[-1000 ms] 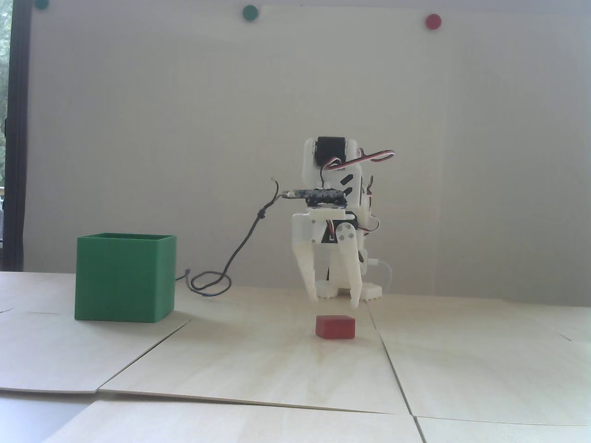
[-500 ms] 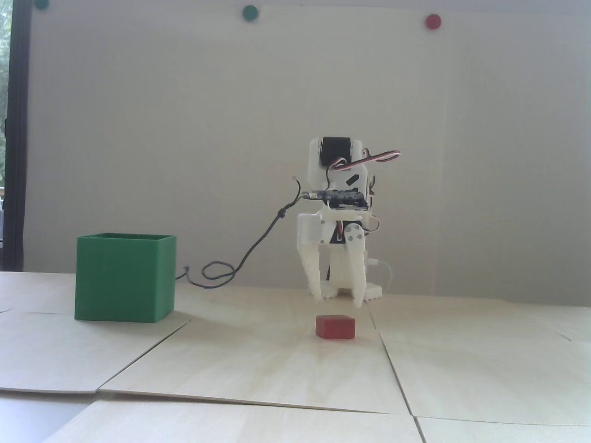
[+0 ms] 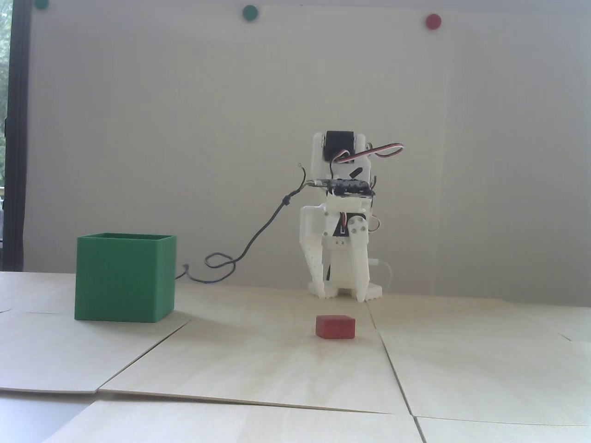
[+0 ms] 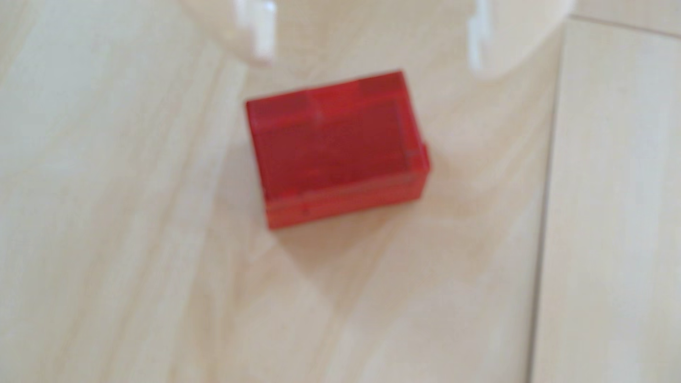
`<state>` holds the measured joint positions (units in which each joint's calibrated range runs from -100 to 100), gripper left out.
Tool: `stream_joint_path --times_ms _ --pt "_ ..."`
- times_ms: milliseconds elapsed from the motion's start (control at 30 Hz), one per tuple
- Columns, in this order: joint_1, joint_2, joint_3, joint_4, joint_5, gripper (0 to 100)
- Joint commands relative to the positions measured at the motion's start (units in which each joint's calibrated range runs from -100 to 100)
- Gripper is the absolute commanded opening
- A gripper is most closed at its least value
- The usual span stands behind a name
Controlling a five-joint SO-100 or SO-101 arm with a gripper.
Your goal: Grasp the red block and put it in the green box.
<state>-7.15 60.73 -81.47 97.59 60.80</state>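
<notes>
A white gripper (image 3: 340, 295) points straight down, fingers spread apart and empty, tips near the wooden table (image 3: 258, 360). The red block (image 3: 335, 326) lies just in front, untouched. The green box (image 3: 124, 283) stands well to the left. A clean grasp likely needs the fingers centred over the block first.
</notes>
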Motion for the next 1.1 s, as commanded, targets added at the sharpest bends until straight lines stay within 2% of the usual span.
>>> stream_joint_path --times_ms 0,200,1067 --pt "-0.05 0.74 -7.44 1.82 0.1 18" --pt "1.07 3.9 -12.41 1.82 0.47 19" --pt "1.07 3.9 -12.85 1.82 3.23 19"
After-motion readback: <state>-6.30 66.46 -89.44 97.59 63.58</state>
